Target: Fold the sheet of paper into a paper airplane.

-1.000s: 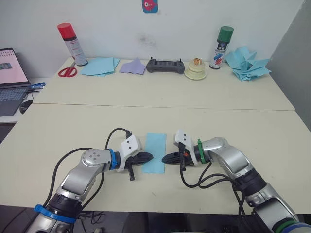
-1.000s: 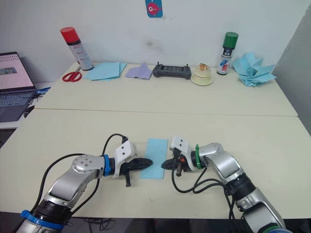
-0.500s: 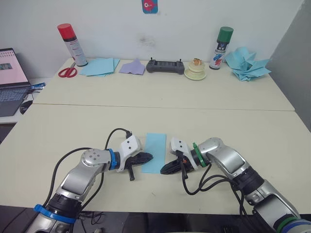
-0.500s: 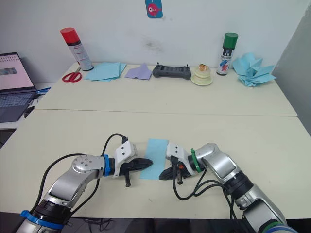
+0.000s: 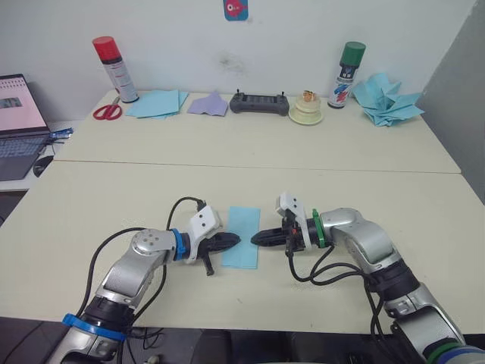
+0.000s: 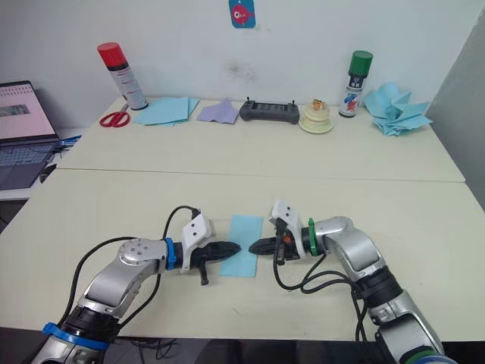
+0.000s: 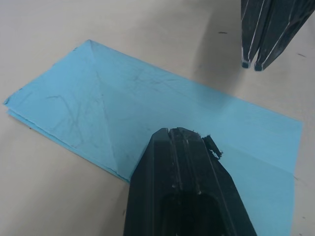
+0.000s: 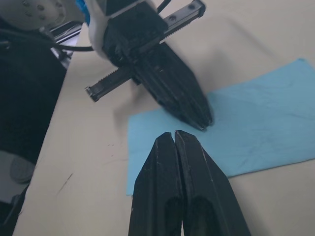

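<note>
- Left gripper (image 5: pixel 233 242) clenched, fingers pressed together, tip resting on the left edge of the sheet of paper (image 5: pixel 242 236); nothing between the fingers.
- Right gripper (image 5: pixel 256 240) likewise pinched closed on nothing, tip just inside the sheet's right edge, pointing at the left gripper across the paper.
- In the left wrist view, left fingers (image 7: pixel 184 162) lying over the sheet (image 7: pixel 123 118), with crease lines fanning from one corner and a second layer peeking out along one long edge.
- In the right wrist view, right fingers (image 8: pixel 177 167) poised at the sheet's border, left gripper's tip (image 8: pixel 199 118) touching the blue surface.
- Sheet flat on the near table (image 5: pixel 364 189), a narrow rectangle, between the two grippers.
- Well beyond the sheet, along the far wall: red-capped can (image 5: pixel 115 68), scissors (image 5: pixel 107 112), flat pile of blue sheets (image 5: pixel 155 102), pale purple paper piece (image 5: pixel 208 105), black controller (image 5: pixel 259 103), small cake-like object (image 5: pixel 307 108), green-capped can (image 5: pixel 346 64), spiky heap of blue paper shapes (image 5: pixel 385 98).
- Far left of the sheet, a laptop (image 5: pixel 17 114).
</note>
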Available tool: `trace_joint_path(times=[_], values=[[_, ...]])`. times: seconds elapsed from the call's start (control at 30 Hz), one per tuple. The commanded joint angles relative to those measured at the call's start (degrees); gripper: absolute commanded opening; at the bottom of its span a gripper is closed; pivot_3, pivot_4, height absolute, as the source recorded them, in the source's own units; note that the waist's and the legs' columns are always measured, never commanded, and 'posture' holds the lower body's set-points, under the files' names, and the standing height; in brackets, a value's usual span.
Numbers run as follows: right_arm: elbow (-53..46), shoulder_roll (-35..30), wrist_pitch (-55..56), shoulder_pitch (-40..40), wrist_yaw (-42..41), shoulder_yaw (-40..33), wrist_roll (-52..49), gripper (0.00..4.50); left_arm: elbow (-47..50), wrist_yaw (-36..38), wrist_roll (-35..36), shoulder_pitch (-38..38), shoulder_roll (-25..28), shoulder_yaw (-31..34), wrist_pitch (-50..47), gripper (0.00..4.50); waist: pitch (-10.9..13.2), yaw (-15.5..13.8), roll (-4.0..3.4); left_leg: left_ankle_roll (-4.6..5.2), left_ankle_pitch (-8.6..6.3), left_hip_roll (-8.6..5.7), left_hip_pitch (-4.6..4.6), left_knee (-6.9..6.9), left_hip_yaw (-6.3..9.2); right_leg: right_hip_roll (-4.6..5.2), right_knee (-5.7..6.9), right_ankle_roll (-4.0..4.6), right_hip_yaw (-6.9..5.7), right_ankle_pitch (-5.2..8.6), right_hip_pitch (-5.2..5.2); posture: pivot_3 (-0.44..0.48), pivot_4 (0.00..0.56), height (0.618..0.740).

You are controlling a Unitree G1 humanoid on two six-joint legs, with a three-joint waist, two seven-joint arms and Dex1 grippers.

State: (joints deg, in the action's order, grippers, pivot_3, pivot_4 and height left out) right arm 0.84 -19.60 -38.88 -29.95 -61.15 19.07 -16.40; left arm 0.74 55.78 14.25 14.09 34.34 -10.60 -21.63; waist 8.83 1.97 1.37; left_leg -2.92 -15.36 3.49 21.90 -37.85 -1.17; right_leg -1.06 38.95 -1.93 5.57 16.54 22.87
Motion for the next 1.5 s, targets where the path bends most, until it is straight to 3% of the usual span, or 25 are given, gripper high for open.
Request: trace_joint_path(times=[0.03,0.27,0.43,0.67,1.17,1.5], values=[[3.5,2.1,4.8,-1.1,5.3,0.6,3.8,0.05,-0.6,-0.4,4.5,0.1,0.2,4.5,-7.0,0.0,0.0,0.2,0.03,0.0,0.0,0.0,0.05,0.02,-0.01,-0.01,0.01,-0.14,0.01,-0.08,0.06,0.0,0.15,0.74],[10.9,3.4,12.2,-1.8,8.7,3.8,10.1,0.05,2.9,2.3,12.8,0.3,6.4,13.7,-14.6,0.0,0.2,1.4,0.08,0.0,0.0,0.09,0.96,0.01,0.25,-0.21,0.04,0.16,-0.05,-0.26,0.86,0.0,0.15,0.74],[10.7,3.2,12.3,-1.4,8.3,3.8,10.2,0.05,4.6,2.6,11.5,-2.6,7.4,11.8,-13.7,0.0,0.2,1.4,0.06,0.0,0.0,0.06,0.94,0.03,0.38,-0.16,0.02,0.25,-0.06,-0.21,0.84,0.0,0.15,0.74],[10.0,3.7,11.6,-1.0,8.4,3.9,9.8,0.05,3.4,0.1,8.1,-2.6,4.2,7.9,-11.1,0.0,0.2,1.3,0.08,0.0,0.0,0.08,0.93,0.01,0.37,-0.19,0.05,0.25,-0.18,-0.21,0.81,0.0,0.15,0.74],[1.7,1.8,5.4,-0.5,5.4,2.0,5.5,0.05,4.1,4.3,6.3,-2.9,8.5,6.5,-9.3,0.0,0.3,1.3,0.06,0.0,0.0,0.07,0.95,0.03,0.38,-0.2,0.03,0.37,-0.18,-0.17,0.81,0.0,0.15,0.74],[2.7,2.6,6.1,0.5,6.6,4.5,6.9,0.05,5.7,4.0,6.9,0.0,6.6,5.4,-10.3,0.0,0.3,1.2,0.07,0.0,0.0,0.05,0.97,0.01,0.38,-0.2,0.03,0.38,-0.2,-0.17,0.8,0.0,0.15,0.74]])
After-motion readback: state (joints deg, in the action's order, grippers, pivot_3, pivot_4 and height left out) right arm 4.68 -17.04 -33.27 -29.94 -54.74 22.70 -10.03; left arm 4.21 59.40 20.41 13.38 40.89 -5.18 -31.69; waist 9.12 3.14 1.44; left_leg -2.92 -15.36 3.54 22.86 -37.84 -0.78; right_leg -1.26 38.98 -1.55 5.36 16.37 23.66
